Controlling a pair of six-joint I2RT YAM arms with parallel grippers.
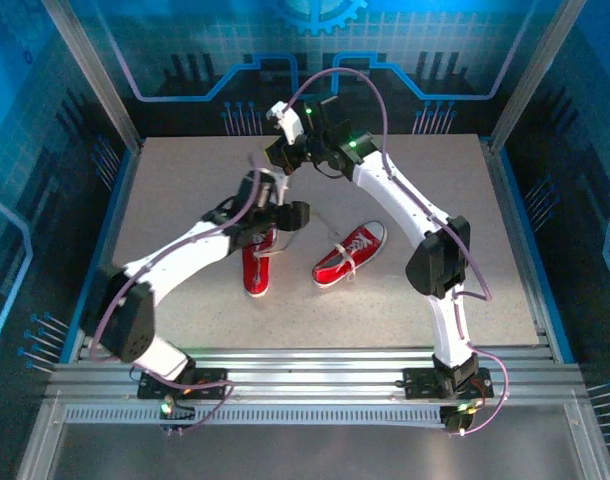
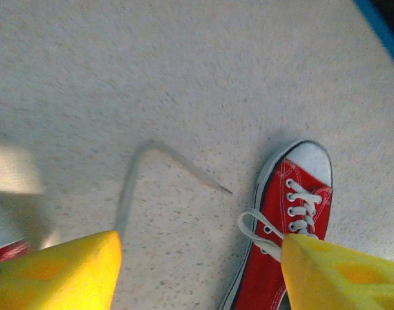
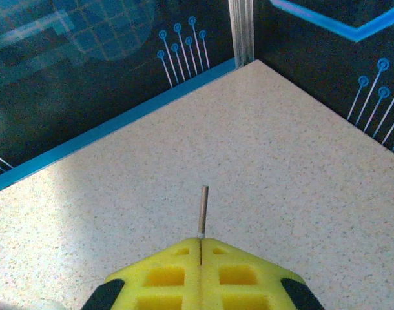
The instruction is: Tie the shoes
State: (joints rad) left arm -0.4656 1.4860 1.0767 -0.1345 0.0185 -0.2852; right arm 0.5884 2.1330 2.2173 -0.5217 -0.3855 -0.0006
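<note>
The right gripper (image 3: pixel 201 240) is clamped on a lace tip (image 3: pixel 202 208), raised at 12 o'clock from the loose shoe (image 1: pixel 256 270). The left gripper (image 2: pixel 198 248) gapes empty above a slack lace (image 2: pixel 129 187). It should probably regrasp low, near the eyelets, against the right's tension. The other shoe (image 1: pixel 350 255) lies apart at 3 o'clock. Its dark inside is partly visible.

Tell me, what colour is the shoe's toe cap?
The toe cap is white; left wrist view shows it best.

No text, label or brand is legible
</note>
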